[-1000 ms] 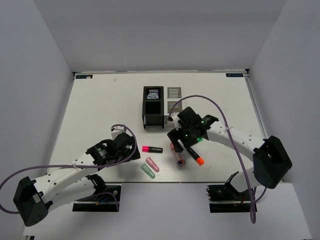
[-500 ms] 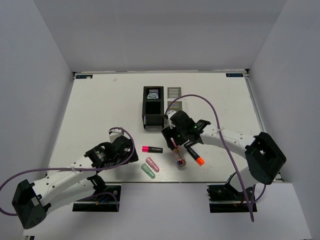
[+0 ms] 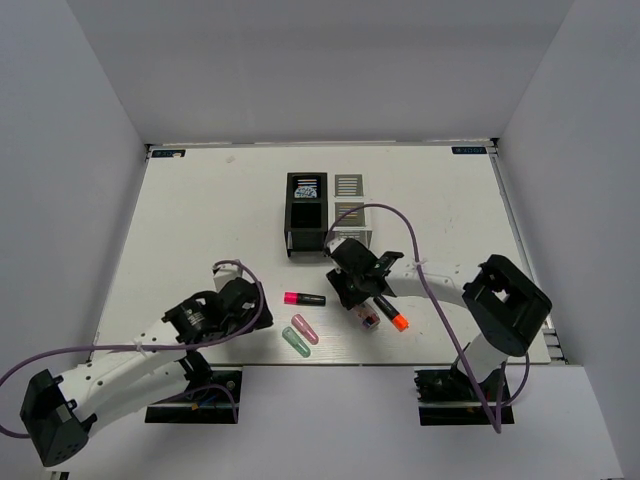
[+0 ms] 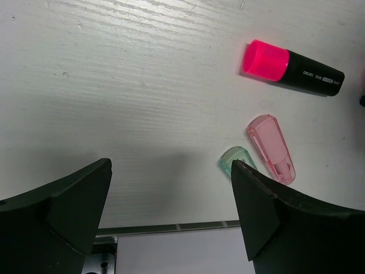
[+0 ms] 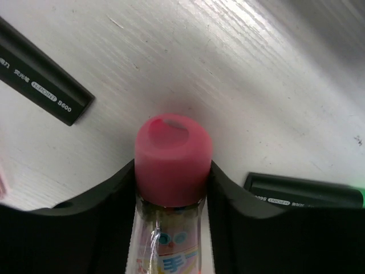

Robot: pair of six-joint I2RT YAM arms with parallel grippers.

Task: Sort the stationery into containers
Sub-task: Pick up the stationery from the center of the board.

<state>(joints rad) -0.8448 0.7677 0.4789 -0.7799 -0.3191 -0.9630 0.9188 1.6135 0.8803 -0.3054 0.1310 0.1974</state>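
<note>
Pink clear tube (image 5: 173, 154) clamped in right hand (image 5: 173, 177), lower body cut off; left hand (image 4: 169, 168) spread apart, low over tabletop (image 4: 114, 85).

Left tool (image 4: 170, 171) spread wide, held low; right tool (image 5: 173, 177) clamped, arm stretched leftward

A pink-capped clear tube (image 5: 173, 165) lies between an orange-capped black marker (image 3: 392, 313) and a second black marker (image 5: 302, 191). A pink-capped black marker (image 4: 293, 69), pink capsule (image 4: 272, 149) and green capsule (image 4: 236, 161) lie nearby. The black slotted box (image 3: 307, 243) and silver slotted box (image 3: 349, 186) stand side by side.
</note>
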